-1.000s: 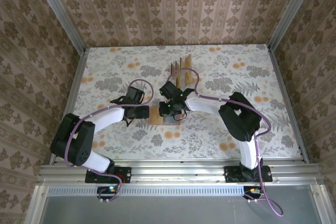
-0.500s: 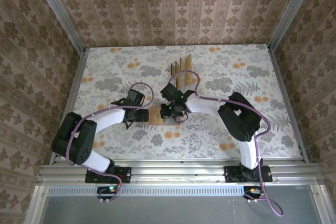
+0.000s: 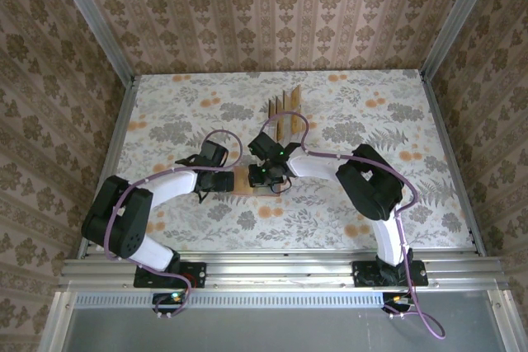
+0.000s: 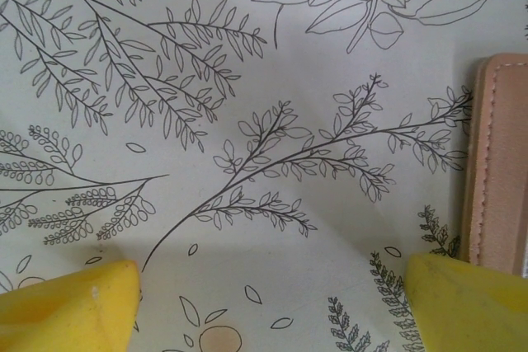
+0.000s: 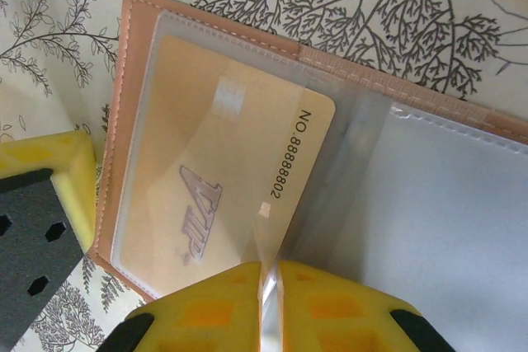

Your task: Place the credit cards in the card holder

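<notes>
Looking through the right wrist camera, I find the right gripper clenched on a clear pocket leaf of the card holder. The holder lies open on the floral table. One credit card, marked VIP, sits inside the pocket along the holder's outer edge. The left gripper is released, fingers apart, one fingertip at the holder's stitched edge. Further credit cards stand upright beyond the holder.
</notes>
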Action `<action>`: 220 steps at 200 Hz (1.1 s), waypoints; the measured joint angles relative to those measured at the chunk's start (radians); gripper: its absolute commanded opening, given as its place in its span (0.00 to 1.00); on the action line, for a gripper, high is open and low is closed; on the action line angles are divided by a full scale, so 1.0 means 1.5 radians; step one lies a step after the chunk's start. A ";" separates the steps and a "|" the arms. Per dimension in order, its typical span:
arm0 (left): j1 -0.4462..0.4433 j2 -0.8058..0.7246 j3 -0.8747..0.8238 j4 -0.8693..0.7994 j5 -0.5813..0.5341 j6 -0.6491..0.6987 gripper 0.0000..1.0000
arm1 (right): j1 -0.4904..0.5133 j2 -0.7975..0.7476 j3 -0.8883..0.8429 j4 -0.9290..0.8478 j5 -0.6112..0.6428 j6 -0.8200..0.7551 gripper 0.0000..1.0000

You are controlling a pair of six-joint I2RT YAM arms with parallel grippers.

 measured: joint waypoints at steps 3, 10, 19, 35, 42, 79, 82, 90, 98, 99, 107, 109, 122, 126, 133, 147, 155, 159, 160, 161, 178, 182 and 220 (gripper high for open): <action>-0.001 0.000 0.000 0.000 -0.001 0.000 0.84 | 0.000 0.001 0.001 0.000 0.000 0.000 0.16; -0.002 0.001 0.000 0.000 -0.003 0.000 0.84 | 0.001 0.001 0.002 0.000 -0.001 0.001 0.16; -0.003 0.001 0.000 0.001 -0.004 0.000 0.84 | 0.001 0.002 0.003 0.000 -0.001 0.004 0.15; -0.005 0.002 0.000 0.002 -0.006 0.000 0.84 | 0.002 0.004 0.006 0.000 -0.005 0.005 0.15; -0.007 0.003 0.000 0.003 -0.007 0.000 0.84 | 0.002 0.006 0.008 0.000 -0.007 0.007 0.15; -0.010 0.003 0.000 0.004 -0.011 -0.001 0.84 | 0.002 0.015 0.019 -0.001 -0.015 0.009 0.15; -0.010 0.003 0.000 0.005 -0.012 -0.001 0.84 | 0.002 0.015 0.019 -0.001 -0.015 0.009 0.15; -0.010 0.003 0.000 0.005 -0.012 -0.001 0.84 | 0.002 0.015 0.019 0.000 -0.015 0.009 0.15; -0.010 0.003 0.000 0.005 -0.011 -0.002 0.84 | 0.002 0.015 0.019 -0.001 -0.015 0.009 0.15; -0.010 0.003 0.000 0.005 -0.011 -0.003 0.84 | 0.002 0.015 0.019 -0.001 -0.015 0.009 0.15; -0.011 0.003 0.000 0.005 -0.012 -0.004 0.84 | 0.002 0.015 0.019 -0.001 -0.015 0.009 0.16; -0.011 0.003 0.000 0.005 -0.012 -0.004 0.84 | 0.002 0.015 0.019 -0.001 -0.015 0.009 0.16; -0.011 0.003 0.000 0.005 -0.012 -0.005 0.84 | 0.002 0.014 0.019 0.000 -0.015 0.010 0.19; -0.011 0.003 0.000 0.005 -0.012 -0.005 0.84 | 0.002 0.014 0.019 0.000 -0.016 0.009 0.20; -0.011 0.003 0.000 0.005 -0.012 -0.005 0.84 | 0.002 0.014 0.019 0.000 -0.017 0.009 0.22; -0.011 0.003 0.000 0.005 -0.012 -0.005 0.84 | 0.002 0.011 0.017 0.003 -0.018 0.010 0.25; -0.011 0.003 0.000 0.005 -0.012 -0.005 0.84 | 0.002 0.007 0.013 0.005 -0.018 0.011 0.25; -0.011 0.002 0.000 0.004 -0.012 -0.005 0.84 | 0.001 0.003 0.010 0.005 -0.018 0.011 0.26; -0.010 0.002 0.000 0.004 -0.012 -0.006 0.84 | 0.001 0.002 0.009 0.005 -0.018 0.011 0.26; -0.010 0.002 0.000 0.004 -0.012 -0.006 0.84 | 0.001 0.000 0.008 0.005 -0.018 0.011 0.26; -0.010 0.000 0.000 0.002 -0.012 -0.010 0.85 | -0.001 -0.019 -0.005 0.004 -0.017 0.011 0.27; -0.010 0.000 0.000 0.002 -0.012 -0.010 0.85 | -0.001 -0.022 -0.007 0.004 -0.017 0.011 0.27; 0.000 -0.010 0.001 -0.010 -0.011 -0.013 0.86 | -0.011 -0.055 -0.029 0.003 -0.004 0.008 0.25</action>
